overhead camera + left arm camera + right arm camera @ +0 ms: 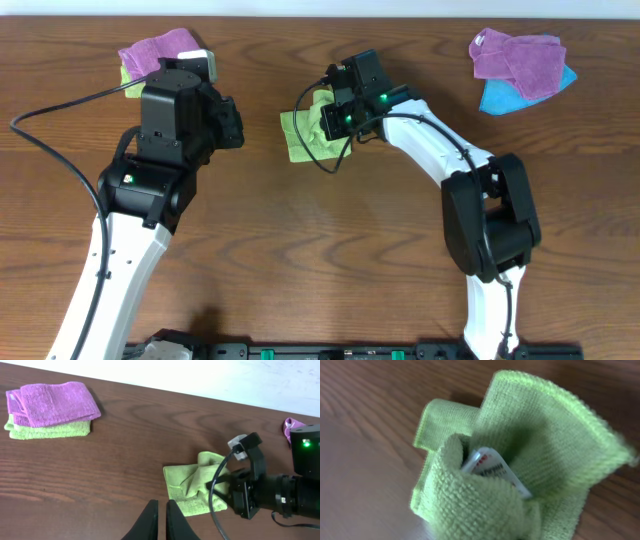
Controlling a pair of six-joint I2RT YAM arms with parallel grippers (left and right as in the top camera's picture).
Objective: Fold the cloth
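The lime-green cloth (298, 136) lies rumpled at the table's middle. It also shows in the left wrist view (186, 486) and fills the right wrist view (545, 445), where its white tag (492, 471) sits inside a raised fold. My right gripper (330, 112) is on the cloth's right side with a bunched part pulled up against it. Its fingers are hidden by the cloth. My left gripper (161, 516) is shut and empty, above bare wood just left of the cloth (236, 122).
A folded purple towel (160, 48) lies on a paler yellow-green folded towel (45, 431) at the back left. Purple towels (520, 58) over a blue one (498, 98) lie at the back right. A black cable loops by the cloth.
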